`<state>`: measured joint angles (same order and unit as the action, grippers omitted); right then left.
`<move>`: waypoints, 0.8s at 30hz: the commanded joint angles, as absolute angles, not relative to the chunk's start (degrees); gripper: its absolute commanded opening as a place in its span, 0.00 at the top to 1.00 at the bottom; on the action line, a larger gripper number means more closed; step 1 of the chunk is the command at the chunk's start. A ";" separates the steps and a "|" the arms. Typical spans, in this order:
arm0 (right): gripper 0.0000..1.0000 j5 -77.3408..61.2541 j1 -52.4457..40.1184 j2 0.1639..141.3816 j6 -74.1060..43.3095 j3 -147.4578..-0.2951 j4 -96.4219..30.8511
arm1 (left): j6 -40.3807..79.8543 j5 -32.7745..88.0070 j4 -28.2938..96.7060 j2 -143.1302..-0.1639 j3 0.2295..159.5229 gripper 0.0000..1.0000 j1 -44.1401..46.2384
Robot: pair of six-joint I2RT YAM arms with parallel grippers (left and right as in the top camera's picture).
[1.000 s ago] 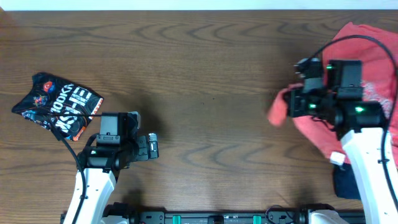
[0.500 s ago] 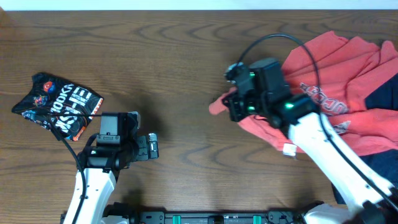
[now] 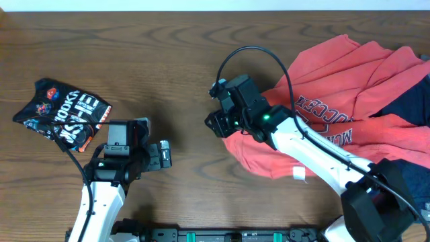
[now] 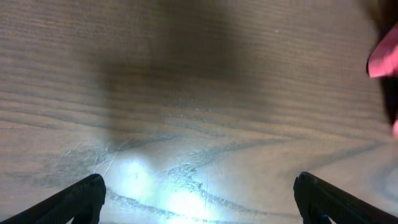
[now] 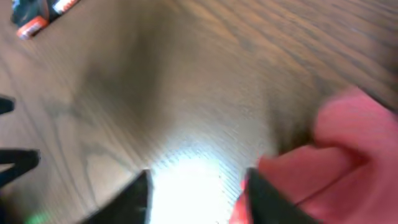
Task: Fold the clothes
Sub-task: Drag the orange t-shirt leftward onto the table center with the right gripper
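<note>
A coral-red T-shirt [image 3: 336,114] with navy chest print lies crumpled on the right half of the wooden table [image 3: 201,54]. A navy garment [image 3: 413,101] shows at the right edge. The right gripper [image 3: 212,125] sits at the shirt's left edge, red cloth against one finger. The wrist view is too blurred to tell whether it pinches. The left gripper [image 3: 164,156], fingers spread wide, hangs over bare wood beside a black white-lettered bag [image 3: 64,113] on the left.

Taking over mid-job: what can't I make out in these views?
- Hold of the right tool on the coral-red T-shirt: overhead, its own wrist covers it; right wrist view is motion-blurred.
- The chest print: overhead, right arm and folds cover part.
- The navy-blue garment: overhead, under the T-shirt, cut by right edge.
</note>
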<state>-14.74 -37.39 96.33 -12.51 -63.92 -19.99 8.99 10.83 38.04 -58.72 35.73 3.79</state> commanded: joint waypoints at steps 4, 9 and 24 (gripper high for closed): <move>0.01 -5.39 -30.85 87.11 -12.84 -63.86 -27.97 | 24.38 12.53 36.91 -58.87 36.71 0.02 3.62; 0.01 -4.49 -21.61 80.44 -12.82 -63.86 -38.06 | 24.34 21.71 31.73 -60.40 36.53 0.02 5.39; 0.01 0.23 -3.03 76.84 -11.53 -63.86 -56.03 | 24.34 22.48 5.15 -79.92 36.53 0.02 26.17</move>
<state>-1.34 -4.62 77.41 -12.36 -63.88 -55.61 24.21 21.93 8.32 -76.55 35.79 23.07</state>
